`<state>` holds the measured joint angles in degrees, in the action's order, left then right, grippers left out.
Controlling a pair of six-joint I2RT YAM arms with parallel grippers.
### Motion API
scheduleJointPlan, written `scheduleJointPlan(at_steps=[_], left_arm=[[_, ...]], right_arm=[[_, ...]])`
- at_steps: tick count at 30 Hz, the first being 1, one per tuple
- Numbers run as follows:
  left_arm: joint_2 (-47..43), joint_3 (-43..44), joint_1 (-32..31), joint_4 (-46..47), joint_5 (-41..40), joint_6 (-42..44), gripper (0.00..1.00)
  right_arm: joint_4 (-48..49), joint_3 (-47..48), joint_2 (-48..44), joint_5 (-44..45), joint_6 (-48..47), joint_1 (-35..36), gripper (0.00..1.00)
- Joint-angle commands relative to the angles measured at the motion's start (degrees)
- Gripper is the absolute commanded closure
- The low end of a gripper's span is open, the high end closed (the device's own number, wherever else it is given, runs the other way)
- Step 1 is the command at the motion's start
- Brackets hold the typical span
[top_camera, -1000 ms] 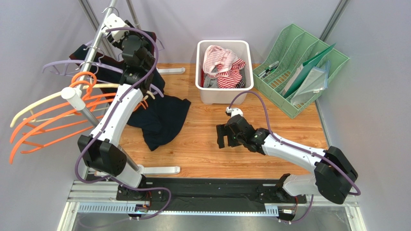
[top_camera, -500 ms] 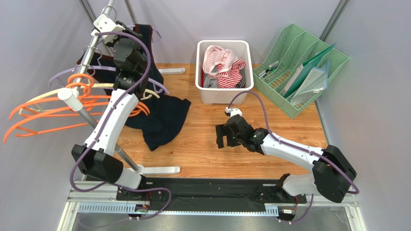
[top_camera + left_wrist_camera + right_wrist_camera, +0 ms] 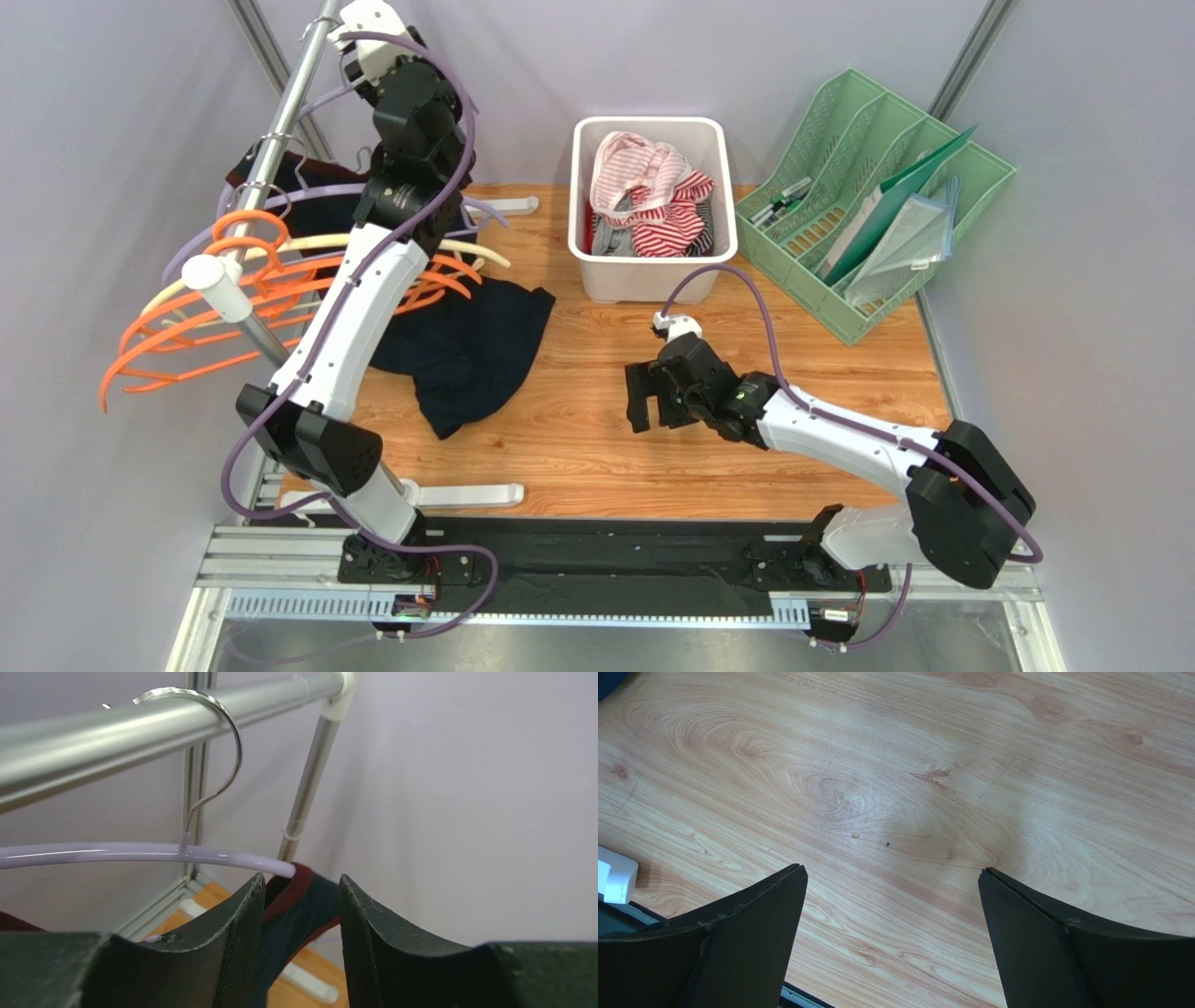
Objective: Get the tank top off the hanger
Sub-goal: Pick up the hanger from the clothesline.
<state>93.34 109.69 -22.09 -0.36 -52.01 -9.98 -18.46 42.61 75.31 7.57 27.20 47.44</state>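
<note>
The tank top (image 3: 309, 910) is dark navy with maroon trim. One strap hangs off the end of a lilac hanger (image 3: 105, 854), whose metal hook (image 3: 228, 749) sits on the silver rail (image 3: 105, 735). My left gripper (image 3: 300, 878) is raised beside the rail and open. The strap runs between its fingers against the left one, and reaches the tip of the right one. Most of the garment lies heaped on the table (image 3: 470, 350). My right gripper (image 3: 892, 870) hovers wide open over bare wood (image 3: 643, 396), holding nothing.
Several orange hangers (image 3: 211, 322) and a cream one (image 3: 337, 245) hang on the same rail (image 3: 281, 133). A white bin (image 3: 652, 273) of striped clothes stands at the back centre, a green file rack (image 3: 870, 196) at the back right. The rack's white foot (image 3: 463, 494) lies near the front.
My left arm has swung up and to the right along the rail. The hangers have swayed right with it. The right arm has stayed put.
</note>
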Motion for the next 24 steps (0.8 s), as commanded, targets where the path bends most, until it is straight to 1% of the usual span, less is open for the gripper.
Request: scheduleJointPlan(at_steps=[1, 2, 4, 5, 6, 8, 10, 11, 12, 13, 14, 15, 17, 20, 21, 23, 24], left_arm=[[1.85, 1.32, 0.38, -10.96, 4.52, 9.78, 0.49], [1.76, 1.58, 0.29, -12.11, 7.24, 14.24, 0.49], [1.15, 1.93, 0.38, -15.79, 12.70, 16.82, 0.49], [0.79, 2.54, 0.38, -16.94, 17.33, 19.79, 0.49], [0.01, 3.24, 0.29, -18.43, 20.25, 21.21, 0.49], [-0.87, 6.13, 0.29, -23.18, 27.18, 24.81, 0.49], [-1.67, 8.42, 0.46, -27.92, 31.42, 26.58, 0.46], [-1.50, 12.26, 0.47, -30.38, 36.66, 28.42, 0.45], [-0.89, 15.17, 0.47, -36.67, 38.80, 29.04, 0.45], [-0.18, 18.16, 0.47, -39.86, 40.39, 29.48, 0.44], [1.13, 23.85, 0.47, -42.85, 42.50, 30.27, 0.44], [1.40, 25.82, 0.47, -46.80, 43.13, 30.45, 0.44], [1.06, 27.59, 0.47, -48.85, 43.31, 31.50, 0.43], [0.70, 28.03, 0.47, -51.75, 41.12, 30.99, 0.43], [0.35, 27.77, 0.38, -52.89, 41.11, 30.46, 0.43], [-1.22, 25.67, 0.38, -52.99, 40.76, 28.71, 0.41], [-1.93, 24.88, 0.38, -52.73, 40.67, 28.09, 0.40]], right_arm=[[2.72, 1.07, -0.43, -0.19, 0.49, 0.20, 0.01], [2.46, 1.16, -0.34, -0.19, 0.48, 0.20, 0.01], [2.90, 1.07, -0.51, -0.28, 0.14, 0.20, 0.01], [3.51, 0.98, -0.60, -0.54, 0.05, 0.28, 0.01], [3.86, 0.98, -0.60, -0.72, -0.13, 0.20, 0.01], [4.39, 1.07, -0.51, -0.80, -0.66, 0.28, 0.01], [4.22, 1.51, -0.34, -1.15, -0.83, 0.28, 0.01], [4.48, 1.60, -0.42, -1.77, -0.66, 0.20, 0.01], [4.74, 1.34, -0.86, -3.34, -0.75, 0.28, 0.01], [5.27, 1.07, -1.39, -4.22, -0.57, 0.28, 0.01], [6.06, 0.20, -1.91, -5.02, -0.48, 0.46, 0.01], [6.24, -0.16, -2.88, -5.89, -0.48, 0.63, 0.01], [6.24, -1.21, -3.85, -6.78, -0.74, 0.64, 0.01], [6.24, -2.18, -6.13, -6.78, -1.01, 0.55, 0.01], [6.33, -2.18, -6.49, -6.78, -1.01, 0.55, 0.01], [5.98, -1.66, -7.80, -9.59, -1.01, 0.64, 0.01], [5.63, 0.00, -8.07, -10.03, -0.92, 0.55, 0.01]])
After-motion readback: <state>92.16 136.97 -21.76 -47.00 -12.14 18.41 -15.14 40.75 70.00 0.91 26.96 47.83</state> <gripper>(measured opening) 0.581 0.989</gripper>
